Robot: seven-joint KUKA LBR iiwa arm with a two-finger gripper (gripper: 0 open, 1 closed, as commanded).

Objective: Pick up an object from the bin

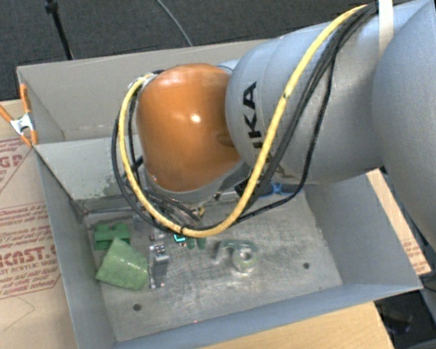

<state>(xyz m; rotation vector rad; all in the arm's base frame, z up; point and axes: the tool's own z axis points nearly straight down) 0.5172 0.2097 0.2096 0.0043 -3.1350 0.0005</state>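
Camera view, with claw [157, 265] just right of green wedge [122, 266], clenched or released impossible to tell: could shove wedge aside by closing off-centre.

You had a small clear roundish piece [242, 257] lying just off the middle of the bin [303, 280] floor toward 4 o'clock, and a dark green block [110, 233] at 10 o'clock.

Pale green wedge [122, 267], darker green block [110, 233], grey bin [223, 298]
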